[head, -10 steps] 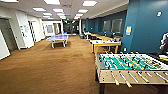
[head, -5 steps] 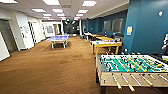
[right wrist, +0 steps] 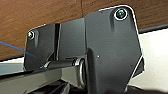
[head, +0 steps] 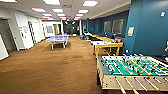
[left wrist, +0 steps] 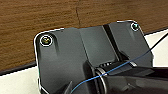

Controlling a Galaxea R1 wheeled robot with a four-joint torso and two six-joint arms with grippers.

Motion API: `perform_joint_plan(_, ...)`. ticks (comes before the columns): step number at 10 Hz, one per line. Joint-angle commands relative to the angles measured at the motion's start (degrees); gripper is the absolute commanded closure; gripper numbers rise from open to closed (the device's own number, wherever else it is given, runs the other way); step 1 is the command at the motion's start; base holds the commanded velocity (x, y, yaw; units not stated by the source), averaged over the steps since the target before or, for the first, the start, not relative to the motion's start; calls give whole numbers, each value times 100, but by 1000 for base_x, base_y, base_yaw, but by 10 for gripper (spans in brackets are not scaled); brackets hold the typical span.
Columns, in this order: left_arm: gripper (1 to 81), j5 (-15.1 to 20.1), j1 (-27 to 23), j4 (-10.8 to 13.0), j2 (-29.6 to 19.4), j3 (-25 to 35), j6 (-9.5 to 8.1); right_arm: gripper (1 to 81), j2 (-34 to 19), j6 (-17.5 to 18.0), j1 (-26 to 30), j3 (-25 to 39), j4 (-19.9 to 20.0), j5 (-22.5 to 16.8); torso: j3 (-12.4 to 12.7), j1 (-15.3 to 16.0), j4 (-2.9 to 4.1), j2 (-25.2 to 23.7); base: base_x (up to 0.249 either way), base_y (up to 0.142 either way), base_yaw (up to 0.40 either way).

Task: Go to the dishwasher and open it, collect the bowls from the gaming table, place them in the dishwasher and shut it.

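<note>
The gaming table, with a white top and yellow wooden sides, stands by the blue wall on the right, past the table-football table. Small things lie on its top, too blurred to tell as bowls. The dishwasher is out of view. In the left wrist view, a brown wooden surface lies beyond the arm's dark plate. The right wrist view looks past its plate at a similar wooden surface.
A table-football table with a green field stands close at the right front. A blue table-tennis table is at mid-left. Yellow-topped tables line the right wall farther back. White walls and doors run along the left. Brown carpet stretches ahead.
The whole head picture has shifted only slightly, so the camera has barely moved. Nothing in the room has moved.
</note>
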Motion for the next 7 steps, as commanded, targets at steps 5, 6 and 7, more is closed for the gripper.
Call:
perform_joint_plan(5, 10, 244, -245, -5, -34, 18, -14, 10, 33, -10, 267, 7, -38, -261, 0, -2, 0, 0, 135, 0, 0)
perform_joint_plan(6, 10, 236, -244, -5, -34, 18, -14, 10, 33, -1, 267, 7, -38, -261, 0, -2, 0, 0, 148, 0, 0)
perform_joint_plan(7, 10, 235, -245, -5, -34, 18, -14, 10, 33, -10, 267, 7, -38, -261, 0, -3, 0, 0, 156, 0, 0)
